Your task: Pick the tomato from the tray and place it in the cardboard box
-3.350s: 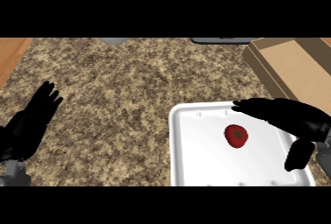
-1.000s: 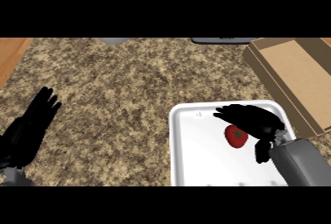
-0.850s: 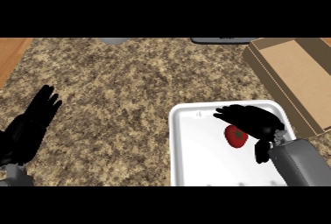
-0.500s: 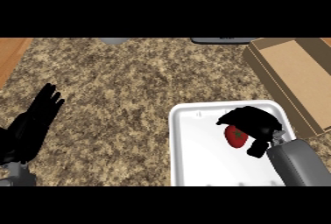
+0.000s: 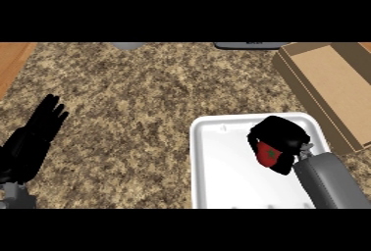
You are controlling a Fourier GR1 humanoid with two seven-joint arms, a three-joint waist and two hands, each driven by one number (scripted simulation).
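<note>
Curling over the small red tomato (image 5: 269, 155) on the white rectangular tray (image 5: 217, 162), our right hand (image 5: 279, 137) has closed from its earlier spread, so lifting toward the open brown cardboard box (image 5: 337, 88) seems next. Our left hand (image 5: 36, 135) rests open on the speckled counter (image 5: 145, 88).

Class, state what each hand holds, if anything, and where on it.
The right hand curls over the tomato, covering its top and far side. The left hand holds nothing.
</note>
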